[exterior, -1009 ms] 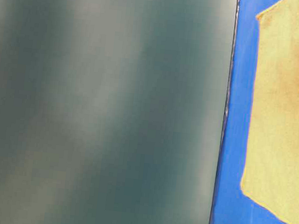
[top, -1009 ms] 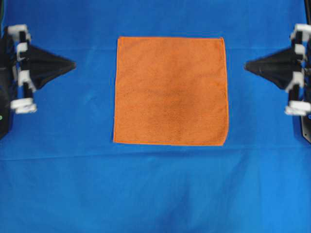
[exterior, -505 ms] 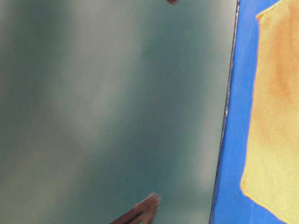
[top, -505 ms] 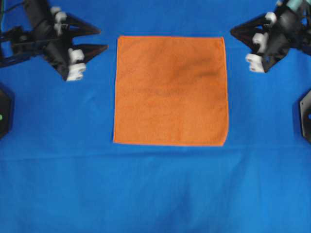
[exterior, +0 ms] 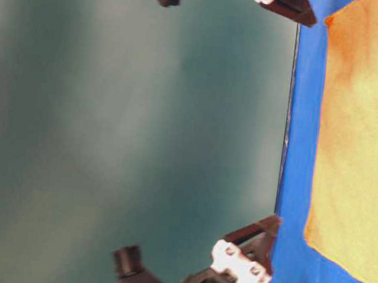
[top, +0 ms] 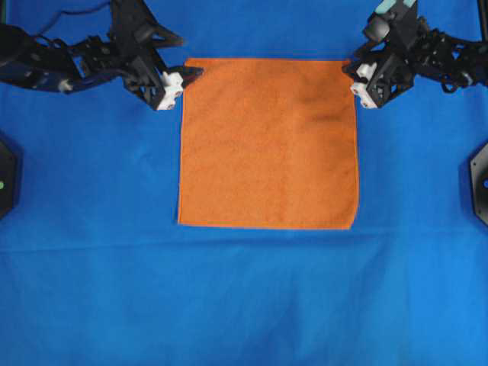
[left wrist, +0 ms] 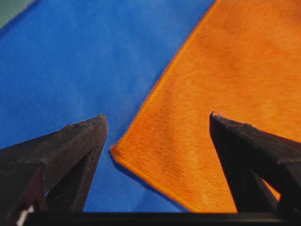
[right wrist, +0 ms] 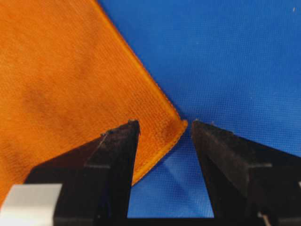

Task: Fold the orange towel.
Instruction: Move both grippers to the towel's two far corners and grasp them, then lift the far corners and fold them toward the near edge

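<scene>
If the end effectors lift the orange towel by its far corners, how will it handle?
The orange towel lies thin and flat, so it will likely drape limply. Its fuzzy pile probably grips well. It looks light and may drag on the blue cloth.

Open end effector (right wrist: 162, 127) straddling towel (right wrist: 70, 84) corner

Black arms (top: 53, 61), tapered black fingers (left wrist: 70, 155), white finger mounts (top: 169, 85).

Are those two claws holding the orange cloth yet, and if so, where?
Nothing is held. The left gripper and right gripper are open, each framing a far corner of the flat orange towel.
</scene>
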`<state>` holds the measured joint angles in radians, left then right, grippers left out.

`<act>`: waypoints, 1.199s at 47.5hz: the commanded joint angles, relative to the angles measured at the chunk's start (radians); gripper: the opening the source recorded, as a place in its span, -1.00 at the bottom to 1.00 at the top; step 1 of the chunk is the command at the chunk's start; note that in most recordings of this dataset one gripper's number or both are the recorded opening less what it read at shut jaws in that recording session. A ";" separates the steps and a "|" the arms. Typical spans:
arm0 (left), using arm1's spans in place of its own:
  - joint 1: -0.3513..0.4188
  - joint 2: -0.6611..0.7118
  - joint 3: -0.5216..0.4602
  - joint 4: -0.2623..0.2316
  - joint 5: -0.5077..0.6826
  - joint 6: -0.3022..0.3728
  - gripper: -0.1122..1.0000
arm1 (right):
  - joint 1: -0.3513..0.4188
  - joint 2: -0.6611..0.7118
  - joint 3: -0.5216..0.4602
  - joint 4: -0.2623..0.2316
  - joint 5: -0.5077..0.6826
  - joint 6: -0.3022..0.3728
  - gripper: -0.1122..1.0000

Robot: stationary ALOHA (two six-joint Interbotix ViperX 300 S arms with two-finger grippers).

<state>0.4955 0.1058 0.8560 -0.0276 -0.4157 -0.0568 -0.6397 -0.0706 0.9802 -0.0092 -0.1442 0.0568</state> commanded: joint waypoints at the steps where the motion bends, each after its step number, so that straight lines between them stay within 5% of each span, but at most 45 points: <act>1: 0.012 0.037 -0.029 -0.002 -0.035 0.002 0.86 | -0.014 0.028 -0.014 -0.002 -0.038 0.000 0.18; 19: 0.041 0.172 -0.091 -0.002 -0.046 0.003 0.71 | -0.049 0.118 -0.023 -0.002 -0.121 -0.006 0.12; 24: 0.054 0.183 -0.089 -0.002 -0.043 0.003 0.42 | -0.052 0.140 -0.018 -0.005 -0.156 -0.009 -0.10; 31: 0.049 0.187 -0.081 -0.002 -0.035 0.003 -0.19 | -0.052 0.158 -0.014 -0.003 -0.169 -0.009 -0.75; 40: 0.035 0.184 -0.080 0.000 -0.011 0.028 -0.74 | -0.052 0.153 -0.005 -0.003 -0.169 -0.009 -0.76; 57: 0.043 0.123 -0.094 0.000 0.023 0.100 -0.75 | -0.052 0.114 -0.015 0.000 -0.163 -0.003 -0.76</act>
<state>0.5384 0.2777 0.7701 -0.0276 -0.4050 0.0353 -0.6872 0.0828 0.9725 -0.0123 -0.3099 0.0522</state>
